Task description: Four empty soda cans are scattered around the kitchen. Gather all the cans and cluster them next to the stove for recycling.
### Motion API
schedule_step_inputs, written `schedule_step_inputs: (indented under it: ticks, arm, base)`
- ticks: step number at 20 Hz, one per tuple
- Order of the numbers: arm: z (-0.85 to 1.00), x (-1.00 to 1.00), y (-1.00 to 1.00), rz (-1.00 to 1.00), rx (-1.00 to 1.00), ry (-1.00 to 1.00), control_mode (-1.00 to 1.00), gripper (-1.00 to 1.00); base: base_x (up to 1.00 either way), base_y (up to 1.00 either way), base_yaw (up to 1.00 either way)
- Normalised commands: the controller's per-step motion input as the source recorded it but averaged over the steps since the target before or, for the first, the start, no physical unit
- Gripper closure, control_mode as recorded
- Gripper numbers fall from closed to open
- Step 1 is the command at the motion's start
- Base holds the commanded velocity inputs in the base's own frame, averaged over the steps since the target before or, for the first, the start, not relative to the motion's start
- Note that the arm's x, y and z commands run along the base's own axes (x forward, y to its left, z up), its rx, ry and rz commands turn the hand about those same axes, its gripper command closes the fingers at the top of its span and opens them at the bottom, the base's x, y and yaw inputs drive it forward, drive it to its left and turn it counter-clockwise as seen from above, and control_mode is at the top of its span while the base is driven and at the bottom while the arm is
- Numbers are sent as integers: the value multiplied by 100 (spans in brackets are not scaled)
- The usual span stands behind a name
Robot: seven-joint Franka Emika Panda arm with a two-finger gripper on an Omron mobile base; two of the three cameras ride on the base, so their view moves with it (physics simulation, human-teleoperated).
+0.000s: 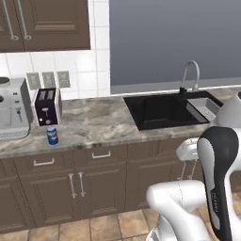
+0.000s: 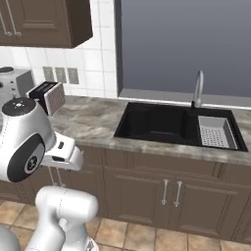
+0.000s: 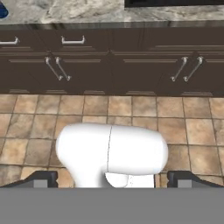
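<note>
Counter-edge blue soda can (image 1: 52, 136), seemingly well apart from wide-open, empty pincer (image 3: 112, 177).

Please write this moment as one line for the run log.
gripper: open, empty | blue soda can: on counter before toaster | stage: not yet reached

Blue soda can (image 1: 52, 136) with a white band, mottled grey-beige counter (image 1: 94, 123), black sink (image 1: 160, 110), dark brown cabinets (image 1: 94, 181), tan floor tiles (image 3: 131, 109) below the gripper.
</note>
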Motion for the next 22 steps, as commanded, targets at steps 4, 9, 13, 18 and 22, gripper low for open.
schedule_step_inputs:
  ticks: [4,9,13,18,22]
  arm:
    - [0,0,0,0,0,0,100,-100]
    - [0,0,0,0,0,0,100,-100]
    - [0,0,0,0,0,0,100,-100]
    - [0,0,0,0,0,0,100,-100]
    - [0,0,0,0,0,0,100,-100]
  base:
    - [43,35,0]
    - [47,40,0]
    - [35,59,0]
    - [24,69,0]
    - [22,57,0]
